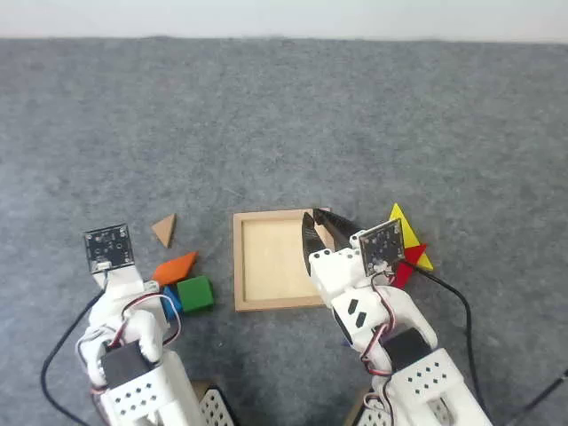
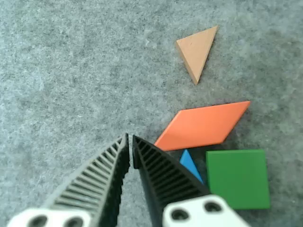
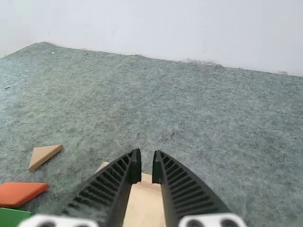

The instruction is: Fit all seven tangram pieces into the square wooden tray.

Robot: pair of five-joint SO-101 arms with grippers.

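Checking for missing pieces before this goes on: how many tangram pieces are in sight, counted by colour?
tan triangle: 1
orange parallelogram: 1
green square: 1
blue piece: 1
yellow triangle: 1
red piece: 1
dark blue or purple piece: 1
Total: 7 in sight.

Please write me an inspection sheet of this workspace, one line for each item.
Surface: grey felt mat, flat.
Job's things: square wooden tray empty where visible; tan triangle, orange parallelogram, green square and blue triangle lie by the left arm; yellow triangle, red piece and dark blue or purple piece by the right arm.
Clutter: nothing seen.
Grippers: left gripper shut, empty, above the mat by the orange parallelogram; right gripper slightly open, empty, over the tray's edge.
Cables: black cable on the mat beside the right arm.
Surroundings: pale wall behind the mat.
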